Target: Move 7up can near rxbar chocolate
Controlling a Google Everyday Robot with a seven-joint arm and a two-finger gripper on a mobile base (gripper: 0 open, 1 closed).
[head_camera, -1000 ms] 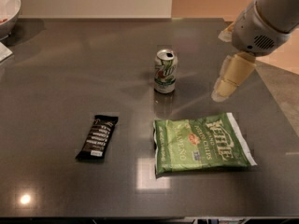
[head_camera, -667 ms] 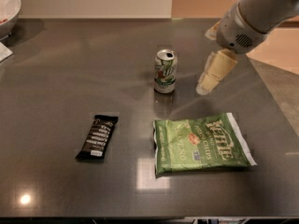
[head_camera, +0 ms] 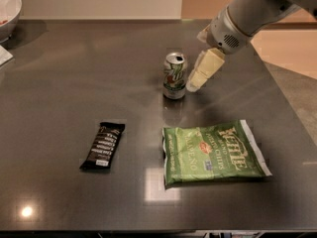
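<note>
The 7up can [head_camera: 174, 76] stands upright near the middle of the dark table, silver top, white and green sides. The rxbar chocolate [head_camera: 103, 146] lies flat in its black wrapper at the front left, well apart from the can. My gripper [head_camera: 193, 86] reaches down from the upper right, its cream fingers [head_camera: 204, 70] just to the right of the can and almost touching its side. It holds nothing.
A large green chip bag [head_camera: 214, 151] lies flat in front of the can, to the right. A white bowl [head_camera: 7, 9] sits at the far left corner. The dark table [head_camera: 74, 68] ends at the right, with floor beyond.
My gripper has moved left and a little lower, from well right of the can to right beside it. The can, bar and bag have not moved.
</note>
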